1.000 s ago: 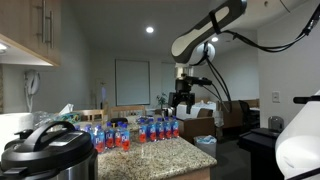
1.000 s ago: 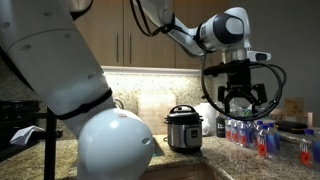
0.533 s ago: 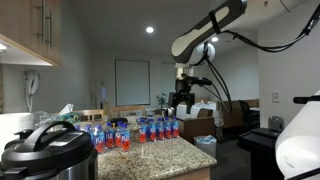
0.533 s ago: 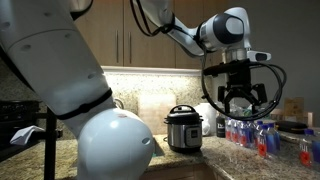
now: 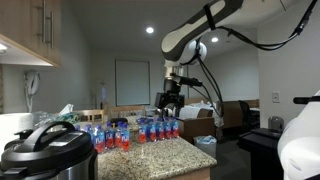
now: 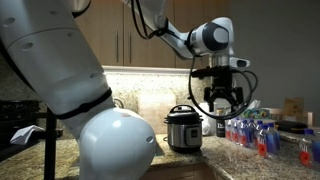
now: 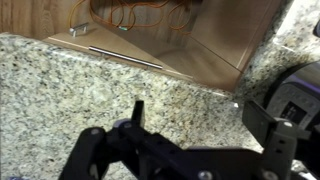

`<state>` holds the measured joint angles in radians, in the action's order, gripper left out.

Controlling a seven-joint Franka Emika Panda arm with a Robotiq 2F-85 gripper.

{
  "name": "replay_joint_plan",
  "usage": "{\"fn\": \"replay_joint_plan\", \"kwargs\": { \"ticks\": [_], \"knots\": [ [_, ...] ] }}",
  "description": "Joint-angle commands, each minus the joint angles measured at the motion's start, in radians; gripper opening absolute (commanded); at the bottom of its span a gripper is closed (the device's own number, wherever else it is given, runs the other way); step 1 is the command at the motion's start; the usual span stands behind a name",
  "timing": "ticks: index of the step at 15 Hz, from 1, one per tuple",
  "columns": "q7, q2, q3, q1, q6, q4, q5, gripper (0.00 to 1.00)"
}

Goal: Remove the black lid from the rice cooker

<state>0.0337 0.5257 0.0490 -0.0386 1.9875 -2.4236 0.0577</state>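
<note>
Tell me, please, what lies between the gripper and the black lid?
Nothing. In an exterior view the gripper hangs in the air beside the black lid, and the stretch between them is bare air.

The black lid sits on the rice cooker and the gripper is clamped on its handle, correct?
Not clamped. In an exterior view the gripper hangs open in the air above and beside the rice cooker; the black lid does sit on it.
</note>
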Motion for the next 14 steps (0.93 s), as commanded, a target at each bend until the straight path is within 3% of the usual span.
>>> {"fn": "replay_joint_plan", "kwargs": {
  "ticks": [1,4,9,10,14],
  "knots": [
    [0.071,0.004,-0.082,0.092,-0.003,0.013,0.129,1.0],
    [0.069,-0.034,-0.117,0.173,-0.015,0.085,0.275,1.0],
    [0.266,-0.107,-0.175,0.169,0.15,0.19,0.401,1.0],
    [0.215,-0.069,-0.169,0.175,0.095,0.167,0.356,1.0],
    [0.242,-0.108,-0.17,0.173,0.135,0.189,0.378,1.0]
  ]
}}
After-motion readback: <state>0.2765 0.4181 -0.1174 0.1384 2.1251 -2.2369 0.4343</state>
